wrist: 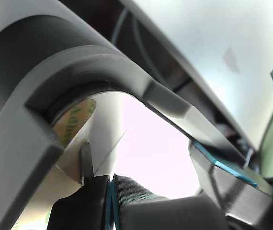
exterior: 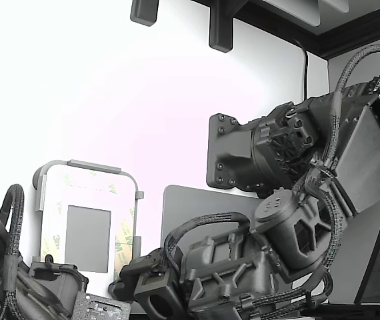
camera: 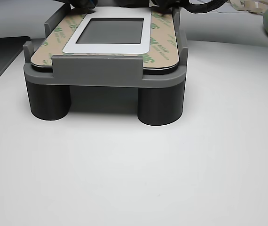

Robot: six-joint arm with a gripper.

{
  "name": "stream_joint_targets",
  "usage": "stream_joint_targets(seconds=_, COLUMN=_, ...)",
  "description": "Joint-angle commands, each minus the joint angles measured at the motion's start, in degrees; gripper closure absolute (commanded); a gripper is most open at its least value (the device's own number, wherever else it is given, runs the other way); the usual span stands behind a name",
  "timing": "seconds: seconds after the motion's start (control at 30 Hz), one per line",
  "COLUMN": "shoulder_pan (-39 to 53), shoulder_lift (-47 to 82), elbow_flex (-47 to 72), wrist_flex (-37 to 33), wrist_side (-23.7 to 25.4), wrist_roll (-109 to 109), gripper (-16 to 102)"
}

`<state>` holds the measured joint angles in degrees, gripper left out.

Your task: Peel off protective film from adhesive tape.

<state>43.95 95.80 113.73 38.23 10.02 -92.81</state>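
In the exterior view, one white plate (exterior: 87, 200) is seen held in one grey fixture (exterior: 77, 165), bordered by protective film (exterior: 125, 233) around one grey rectangle (exterior: 87, 239), with the gripper (exterior: 151, 283) low beside it. In the wrist view, one curled film edge with green print (wrist: 76, 120) is seen under the fixture's arch; whether the jaws are parted cannot be told. In the other view, one liner-faced sheet of adhesive tape (camera: 160, 44) is seen, and the fixture is raised on two round legs (camera: 160, 106).

Tan film (camera: 162, 44) with repeating green logo marks, bordering a plain grey rectangle (camera: 113, 30) in a white frame. Grey fixture (camera: 101, 75) on darker grey legs, white table (camera: 134, 169). Black arm (exterior: 277, 220).
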Motion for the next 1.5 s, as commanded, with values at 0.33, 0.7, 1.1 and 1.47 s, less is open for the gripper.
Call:
stream_joint_targets(seconds=0.33, shoulder_pan=-2.2, shoulder_lift=1.05, elbow_flex=-0.09, wrist_flex=-1.67, wrist_side=-1.05, wrist_roll=-1.49, gripper=97)
stream_joint_targets(seconds=0.7, shoulder_pan=-3.16, shoulder_lift=1.58, elbow_flex=1.67, wrist_flex=-2.81, wrist_side=-1.76, wrist_roll=-1.76, gripper=97)
stream_joint_targets(seconds=1.1, shoulder_pan=-4.04, shoulder_lift=2.29, elbow_flex=3.43, wrist_flex=-4.22, wrist_side=-2.46, wrist_roll=-2.46, gripper=97)
stream_joint_targets(seconds=1.47, shoulder_pan=-5.1, shoulder_lift=2.64, elbow_flex=4.66, wrist_flex=-5.54, wrist_side=-3.25, wrist_roll=-3.08, gripper=97)
